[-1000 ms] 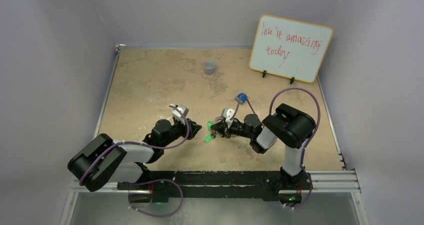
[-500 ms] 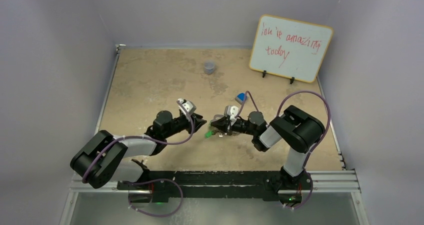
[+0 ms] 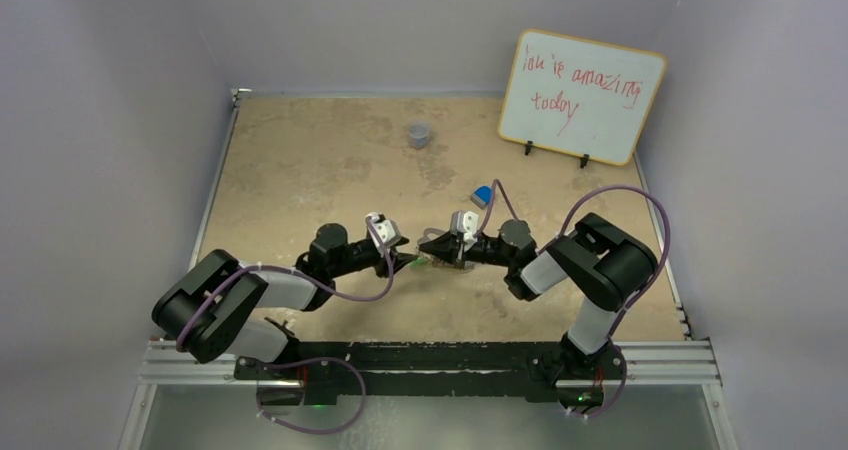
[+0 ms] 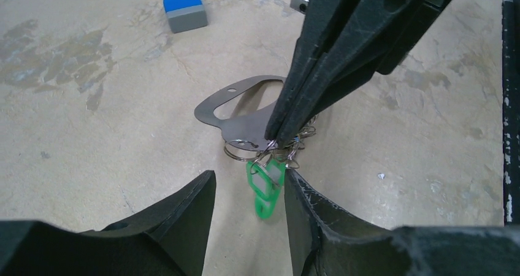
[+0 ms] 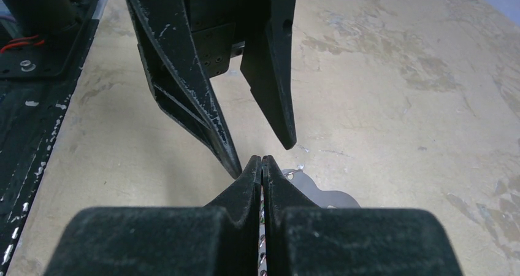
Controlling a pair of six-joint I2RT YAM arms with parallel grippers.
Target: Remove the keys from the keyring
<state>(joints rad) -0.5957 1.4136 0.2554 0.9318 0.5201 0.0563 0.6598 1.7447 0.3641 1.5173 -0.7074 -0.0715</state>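
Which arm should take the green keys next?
Left: the open left gripper straddles the green plastic-headed keys, while the right gripper is shut on the flat silver D-shaped metal keyring, steadying it.

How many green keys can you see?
2 that I can tell: bright green plastic-headed keys, one overlapping the other, at the edge of the flat silver metal keyring pinched by the right gripper, before the open left gripper. More may be hidden.

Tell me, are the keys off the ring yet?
Not yet. The keys hang from the keyring, so none is off. The right gripper pinches the keyring; the open left gripper straddles the keys. Pulling them free is left.
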